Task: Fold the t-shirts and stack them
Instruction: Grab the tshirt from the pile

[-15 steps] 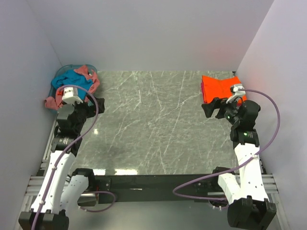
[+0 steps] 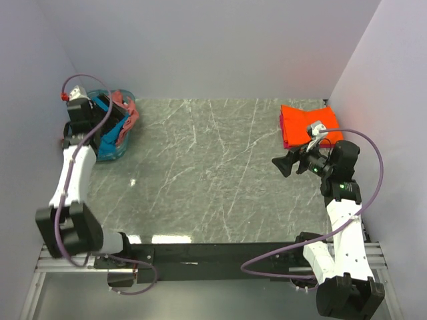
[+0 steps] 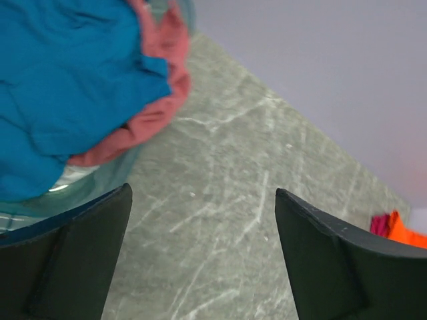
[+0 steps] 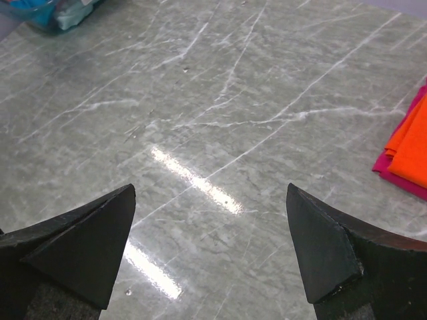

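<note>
Grey marble counter (image 2: pixel 213 180). The left jaws hang spread wide and empty by a teal basket (image 3: pixel 33 203) in the far left corner, which holds a crumpled teal-blue t-shirt (image 3: pixel 60 87) and a salmon-pink t-shirt (image 3: pixel 160 100). The right jaws, also spread and empty, hover near the folded orange t-shirt (image 2: pixel 307 123) at the far right.

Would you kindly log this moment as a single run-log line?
left pincer: open, at basket with teal t-shirt and pink t-shirt | right pincer: open, over table | orange t-shirt: folded, far right

Teal tee (image 3: pixel 60 87) lay crumpled on pink tee (image 3: pixel 157 107), far left; orange tee (image 2: pixel 305 122) folded flat, far right.
</note>
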